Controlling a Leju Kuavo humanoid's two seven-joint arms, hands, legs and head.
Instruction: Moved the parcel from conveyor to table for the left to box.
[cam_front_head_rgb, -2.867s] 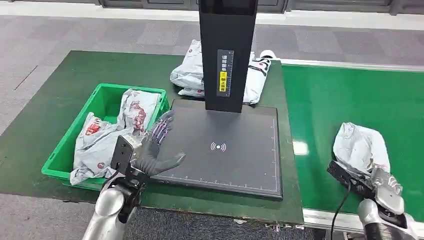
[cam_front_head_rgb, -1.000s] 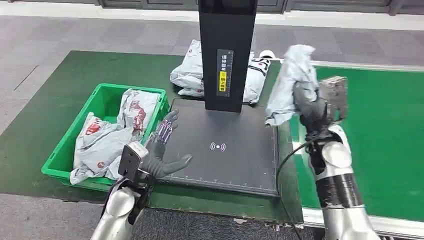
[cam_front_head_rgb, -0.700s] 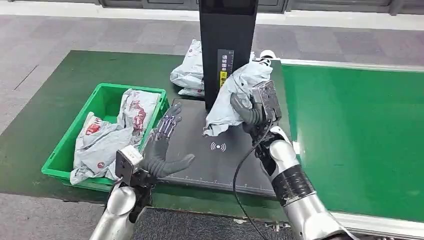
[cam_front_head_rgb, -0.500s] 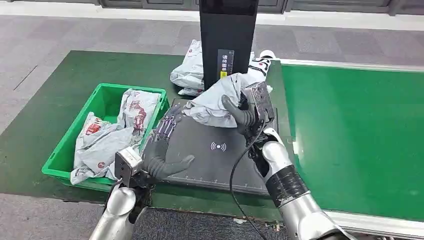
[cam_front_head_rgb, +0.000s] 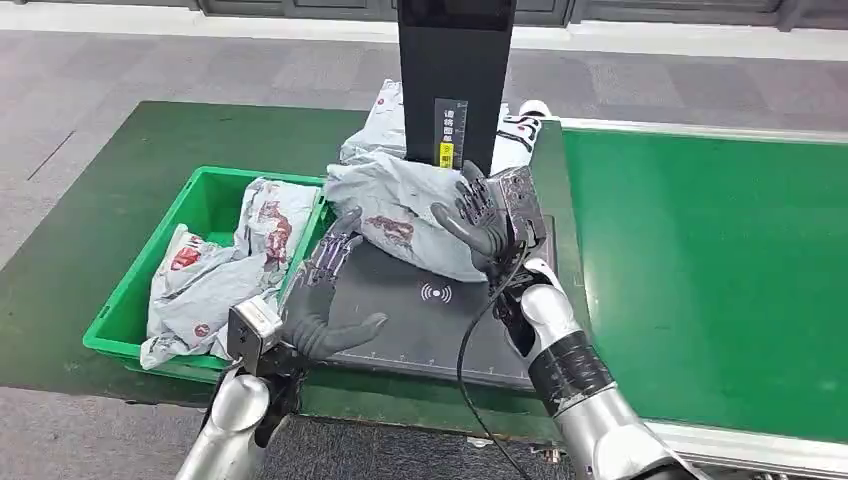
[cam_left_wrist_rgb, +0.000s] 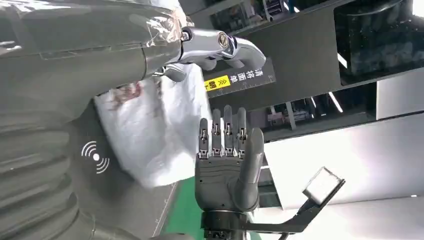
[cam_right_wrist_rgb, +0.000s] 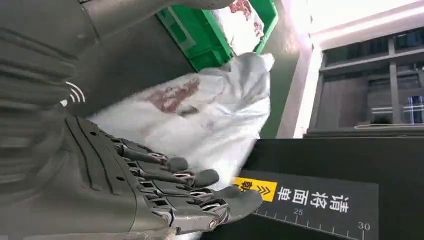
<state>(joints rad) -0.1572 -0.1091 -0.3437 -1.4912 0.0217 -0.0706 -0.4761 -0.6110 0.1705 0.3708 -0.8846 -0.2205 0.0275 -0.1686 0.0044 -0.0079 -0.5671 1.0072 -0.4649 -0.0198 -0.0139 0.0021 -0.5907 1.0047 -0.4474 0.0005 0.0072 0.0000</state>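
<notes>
While lying on the scanner pad (cam_front_head_rgb: 440, 330), grey parcel (cam_front_head_rgb: 400, 215) just beside released right hand (cam_front_head_rgb: 478, 222), left hand (cam_front_head_rgb: 320, 300) spread, holding nothing

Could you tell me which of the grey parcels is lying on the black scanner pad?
The parcel between the right hand and left hand; the others sit in the green bin or behind the scanner post.

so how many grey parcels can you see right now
About 5: one parcel on the black scanner pad by the right hand, two in the green bin, two behind the post. Some may be hidden.
</notes>
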